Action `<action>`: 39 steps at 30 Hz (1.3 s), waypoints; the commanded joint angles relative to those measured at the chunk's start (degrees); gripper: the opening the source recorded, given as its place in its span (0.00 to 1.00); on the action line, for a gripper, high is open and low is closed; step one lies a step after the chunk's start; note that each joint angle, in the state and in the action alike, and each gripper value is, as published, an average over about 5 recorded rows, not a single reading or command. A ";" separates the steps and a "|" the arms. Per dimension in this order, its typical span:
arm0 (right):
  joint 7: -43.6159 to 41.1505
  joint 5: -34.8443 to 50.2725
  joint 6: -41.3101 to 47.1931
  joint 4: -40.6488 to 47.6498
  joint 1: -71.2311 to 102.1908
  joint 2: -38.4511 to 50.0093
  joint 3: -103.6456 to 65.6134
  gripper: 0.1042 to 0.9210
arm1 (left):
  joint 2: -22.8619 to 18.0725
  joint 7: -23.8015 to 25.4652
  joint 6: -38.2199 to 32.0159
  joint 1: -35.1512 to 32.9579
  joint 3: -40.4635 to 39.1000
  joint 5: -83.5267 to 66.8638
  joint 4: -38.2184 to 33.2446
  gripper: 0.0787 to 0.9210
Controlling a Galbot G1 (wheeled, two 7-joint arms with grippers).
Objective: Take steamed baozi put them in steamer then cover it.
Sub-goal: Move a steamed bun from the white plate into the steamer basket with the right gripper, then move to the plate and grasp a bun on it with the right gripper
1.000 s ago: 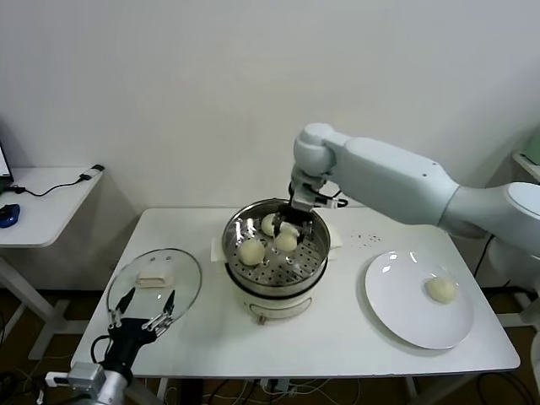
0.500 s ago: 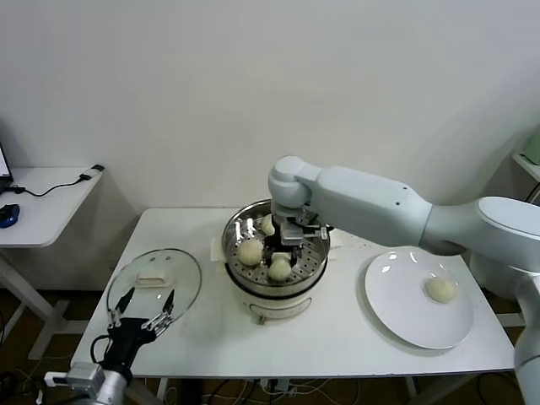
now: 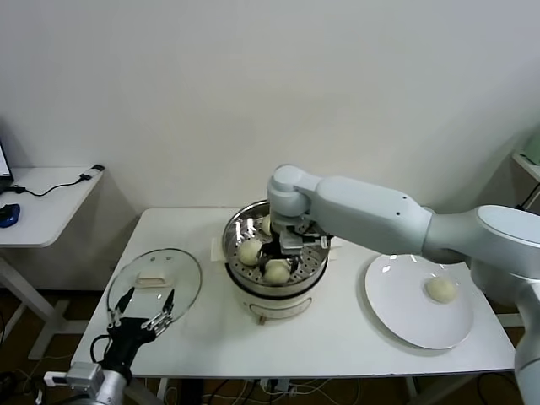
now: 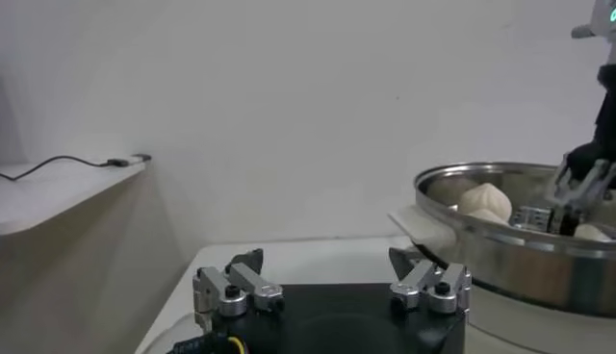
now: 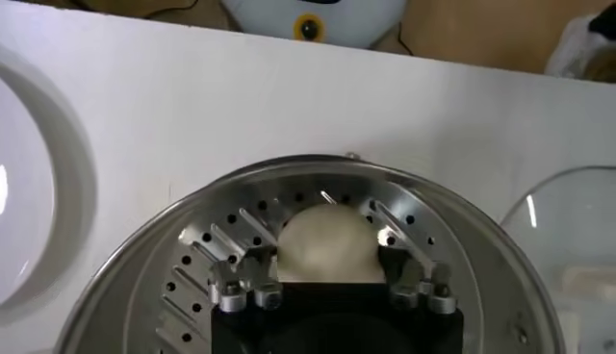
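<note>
While the left gripper (image 3: pixel 139 310) waits raised above the near-left corner of the table (image 3: pixel 202 333), its fingers are spread wide and they hold nothing. Just behind it lies the glass lid (image 3: pixel 155 282) flat on the table, with its cream handle on top, beside the steamer and not on it.

Farther in, at the middle of the table, stands the steamer (image 3: pixel 277 261) on its white base. The right gripper (image 3: pixel 278 257) is lowered inside the steel pot, above the perforated tray. In the right wrist view its fingers (image 5: pixel 228 281) stand apart, one on each side of a baozi (image 5: pixel 325 243) that rests on the tray; I cannot tell if the pads touch the dough. This bun sits in the near part of the tray. A second baozi (image 3: pixel 250 251) lies to its left on the tray, and a third baozi (image 3: pixel 267 224) is at the far side of the pot, partly hidden by the arm.

To the right of the steamer, well apart from it, lies the white plate (image 3: pixel 396 304), and the last baozi (image 3: pixel 441 288) rests on it alone.

At the far left stands a small side table (image 3: pixel 51 207) with a black cable on it.
</note>
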State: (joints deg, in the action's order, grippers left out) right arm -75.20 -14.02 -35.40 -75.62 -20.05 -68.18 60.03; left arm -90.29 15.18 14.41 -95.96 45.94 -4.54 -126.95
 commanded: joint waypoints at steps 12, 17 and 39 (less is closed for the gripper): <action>-8.30 12.70 44.88 2.27 -0.87 26.72 -20.46 0.88 | 0.60 0.62 0.50 0.06 -0.67 -0.95 -0.08 0.88; -7.26 9.08 50.44 3.15 4.59 34.13 -24.19 0.88 | 1.01 0.86 0.69 -0.07 -0.61 -1.45 -0.44 0.88; -4.62 -19.44 26.17 20.32 37.61 24.57 -55.68 0.88 | 0.39 1.08 0.94 -2.07 0.22 -0.98 -0.51 0.88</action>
State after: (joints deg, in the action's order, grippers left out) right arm -80.99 -22.86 -1.81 -63.61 7.66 -39.13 16.00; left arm -89.79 16.29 15.36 -97.53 45.76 -5.62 -127.57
